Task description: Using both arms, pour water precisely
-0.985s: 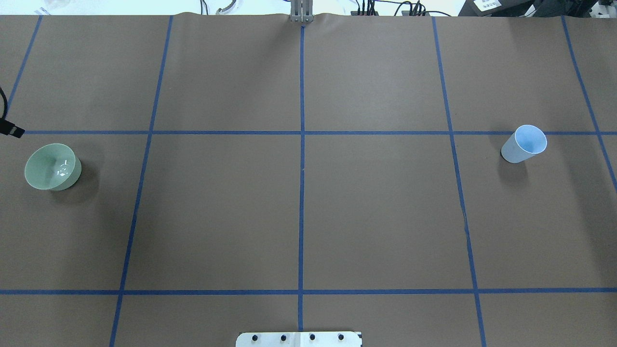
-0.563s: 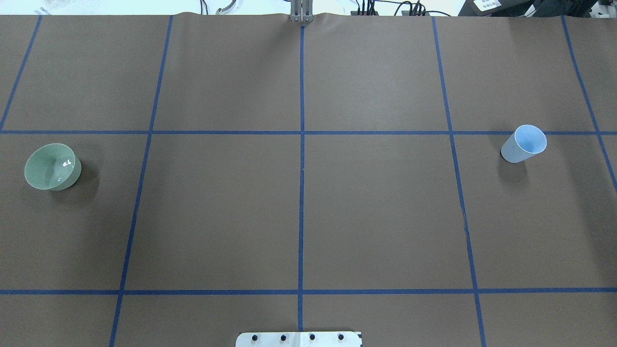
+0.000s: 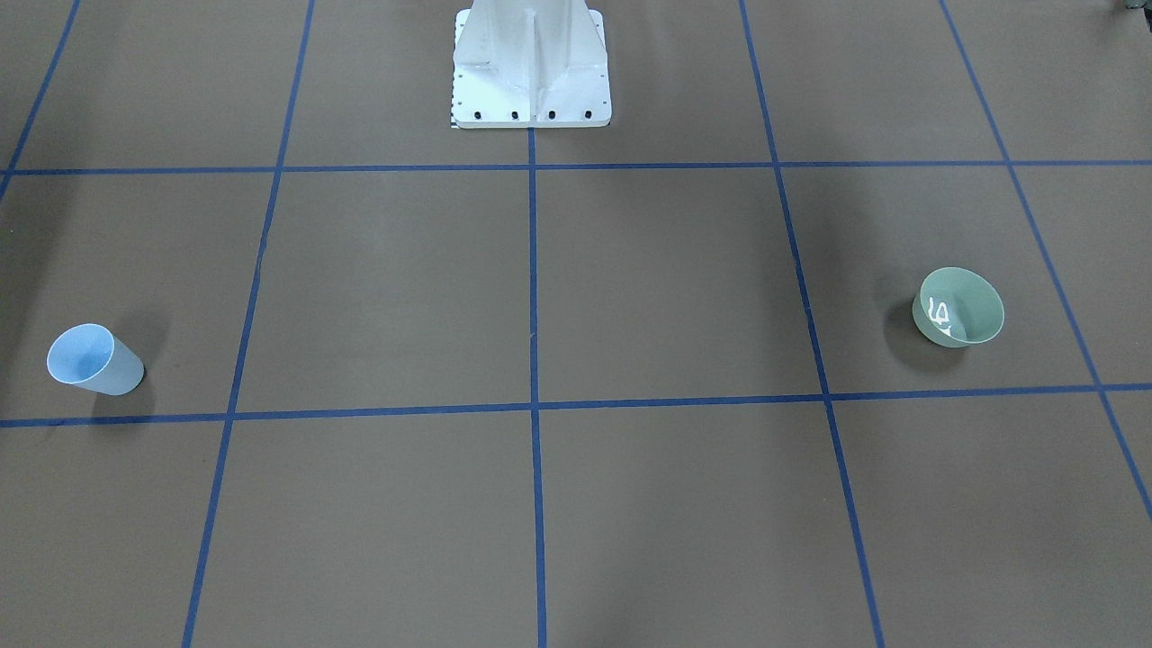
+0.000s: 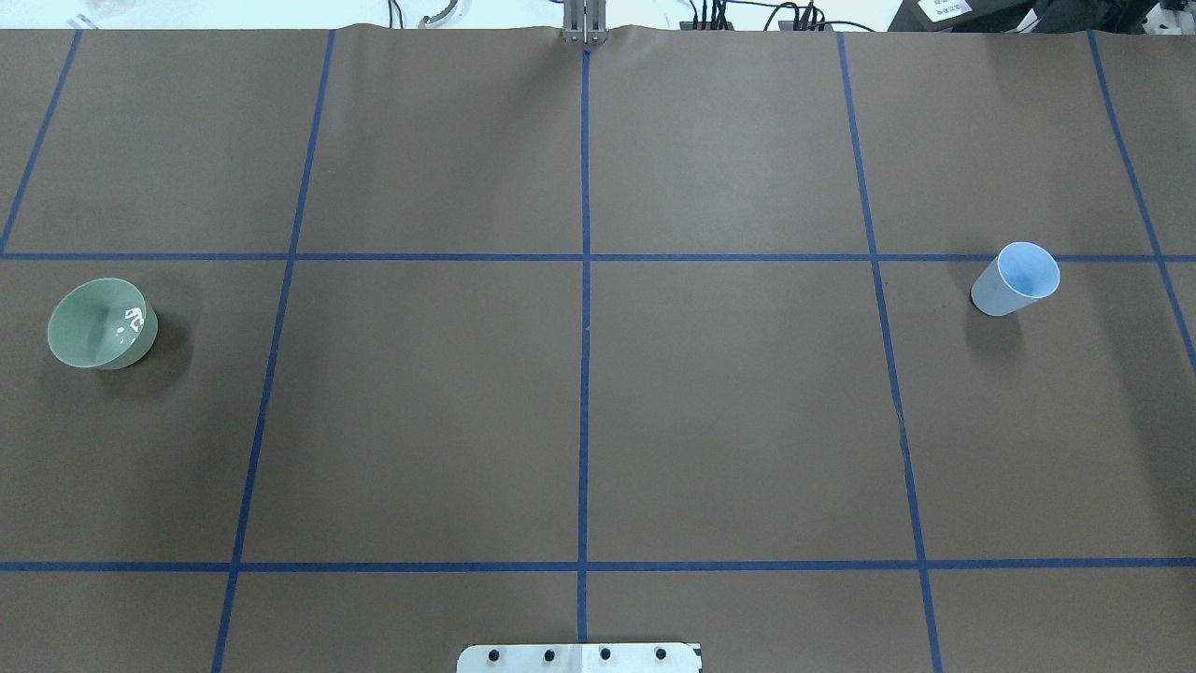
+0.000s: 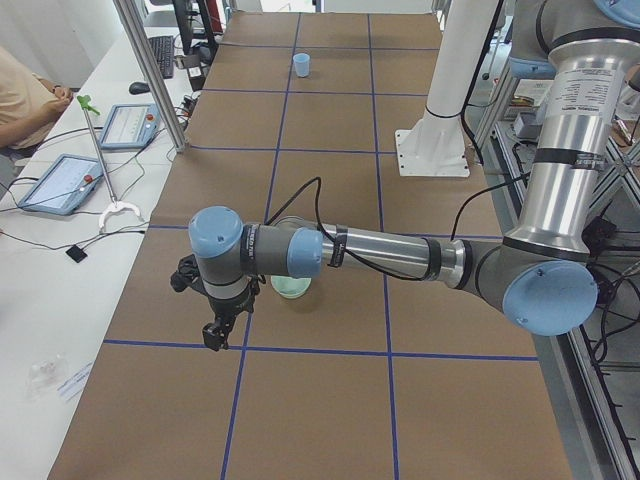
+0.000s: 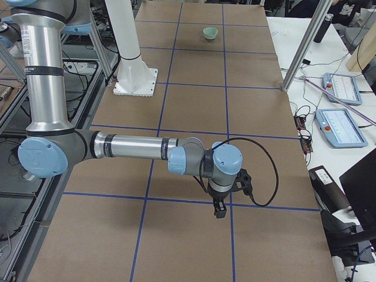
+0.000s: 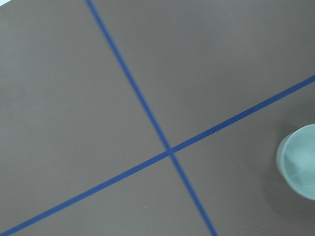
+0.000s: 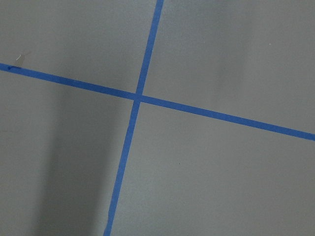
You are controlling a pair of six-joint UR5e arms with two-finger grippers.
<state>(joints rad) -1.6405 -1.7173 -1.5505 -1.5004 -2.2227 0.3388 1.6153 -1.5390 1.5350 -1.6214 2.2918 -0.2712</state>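
Silver-grey and tube-shaped, my left arm (image 5: pixel 385 255) is raised well above its end of the brown table (image 4: pixel 598 393). Its black left gripper (image 5: pixel 214 336) points down just beside the small round green bowl (image 4: pixel 101 323). The right arm (image 6: pixel 132 147) does the same at the other end, with its right gripper (image 6: pixel 219 210) pointing down. A careless swing could bump the bowl or the pale blue cup (image 4: pixel 1016 279) and spill it. The left gripper's jaws are wide open; I cannot tell if the right gripper's jaws are wide or narrow. I cannot see how much water the cup holds.

Left arm (image 5: pixel 390 256), right arm (image 6: pixel 132 147) outstretched, raised.
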